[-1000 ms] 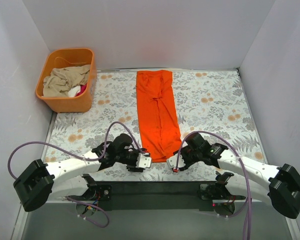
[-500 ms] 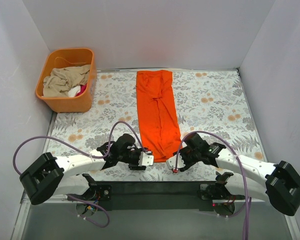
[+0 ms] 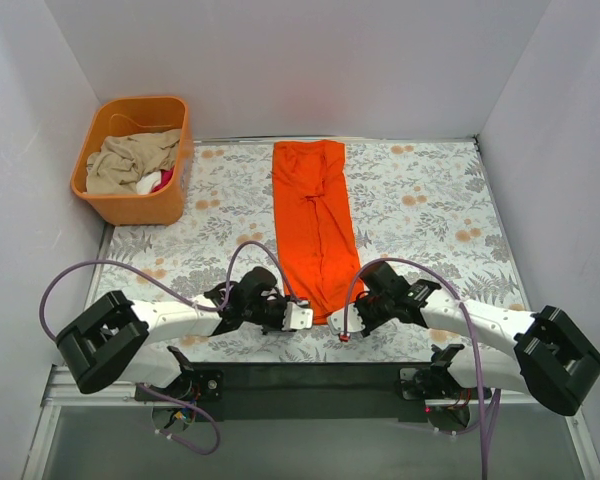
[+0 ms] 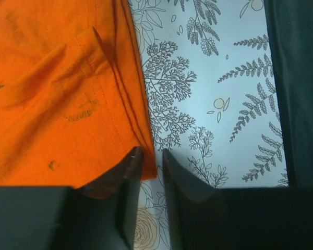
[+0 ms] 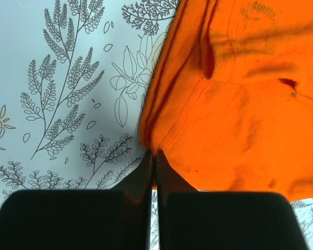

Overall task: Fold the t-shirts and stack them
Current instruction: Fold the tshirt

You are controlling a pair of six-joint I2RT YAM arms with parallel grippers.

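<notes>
Down the middle of the top view, the shirt (image 3: 315, 225) lies flat on the surface (image 3: 430, 220), its long axis running top to bottom. Only the wrist views show the grips: right claw (image 5: 154, 156) clenched on the shirt's lower corner; left claw (image 4: 150, 156) narrowly parted astride the other corner.

The top camera sat high by the near side, looking down on the whole tablecloth (image 3: 430, 220). Each wrist camera looked down from very close at one near corner of the t-shirt (image 3: 315, 230), which all three shared.
</notes>
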